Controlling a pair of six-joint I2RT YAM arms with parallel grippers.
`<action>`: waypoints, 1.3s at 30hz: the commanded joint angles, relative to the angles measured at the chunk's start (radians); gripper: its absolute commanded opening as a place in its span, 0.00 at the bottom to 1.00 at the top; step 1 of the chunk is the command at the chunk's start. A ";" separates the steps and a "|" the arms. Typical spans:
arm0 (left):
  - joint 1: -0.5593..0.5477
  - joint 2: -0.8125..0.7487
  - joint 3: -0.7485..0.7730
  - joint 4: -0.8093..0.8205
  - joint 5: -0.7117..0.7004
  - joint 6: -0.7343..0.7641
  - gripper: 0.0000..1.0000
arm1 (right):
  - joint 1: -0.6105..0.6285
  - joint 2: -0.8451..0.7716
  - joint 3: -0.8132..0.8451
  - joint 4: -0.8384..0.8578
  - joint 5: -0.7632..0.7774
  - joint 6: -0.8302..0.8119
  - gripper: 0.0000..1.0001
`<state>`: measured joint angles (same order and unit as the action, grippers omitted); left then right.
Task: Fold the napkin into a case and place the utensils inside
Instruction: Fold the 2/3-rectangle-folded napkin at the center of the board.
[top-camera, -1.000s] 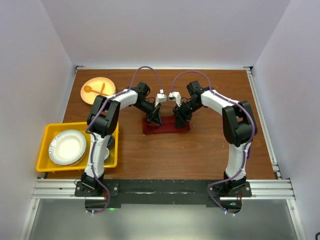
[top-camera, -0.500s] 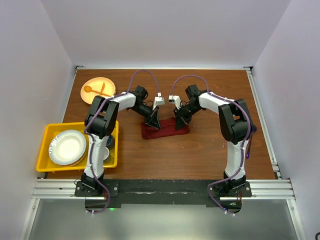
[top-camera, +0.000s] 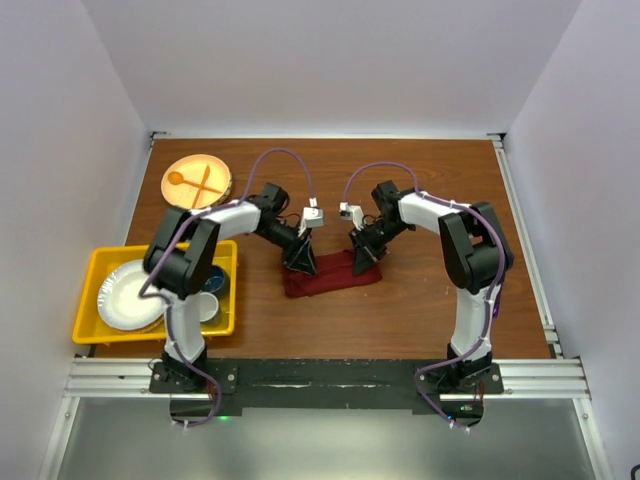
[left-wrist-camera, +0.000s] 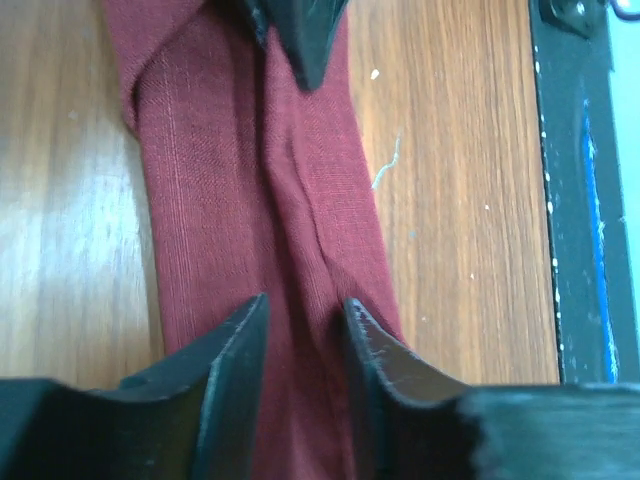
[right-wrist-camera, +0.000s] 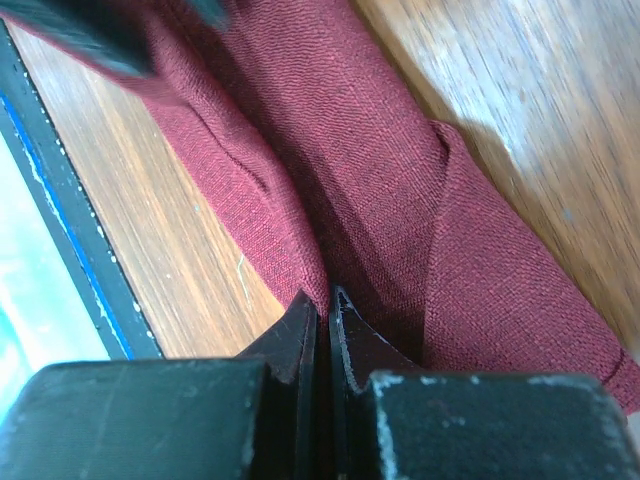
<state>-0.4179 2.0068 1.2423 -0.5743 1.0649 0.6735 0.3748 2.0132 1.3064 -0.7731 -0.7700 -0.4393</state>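
Wood table, white walls round it. Your napkin lies mid-table as a narrow folded strip, right under both grippers, one at each end.

L gripper points tip-down on its end of the strip w/ jaws part open. Its fingers straddle a raised crease running lengthwise. Cloth sits between them but isn't squeezed, so nothing is held.

R gripper is at the opposite end, jaws closed tight. Its tips meet on a fold ridge near the strip's edge, so it's pinching the napkin there. From the L wrist cam you can see R's black tip at the far end of the strip, down on the cloth.

Between the two grippers the strip lies flat on the table, w/ a folded-over flap just beside R's tips.

Well out to L gripper's left, nearer the bases, is a yellow bin w/ a white plate in it. Also left of L gripper but farther back, well apart, is an orange plate w/ an orange spoon and fork on it.
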 joint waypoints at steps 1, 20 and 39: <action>-0.001 -0.245 -0.124 0.349 -0.032 -0.126 0.46 | -0.008 -0.024 0.036 -0.043 -0.002 0.025 0.00; -0.265 -0.322 -0.294 0.691 -0.467 -0.115 0.62 | -0.010 -0.001 0.060 -0.072 -0.072 0.057 0.00; -0.335 -0.198 -0.225 0.689 -0.522 -0.146 0.29 | -0.014 0.013 0.077 -0.078 -0.097 0.065 0.00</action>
<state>-0.7536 1.7878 0.9649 0.0975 0.5404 0.5339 0.3653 2.0232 1.3418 -0.8413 -0.8120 -0.3843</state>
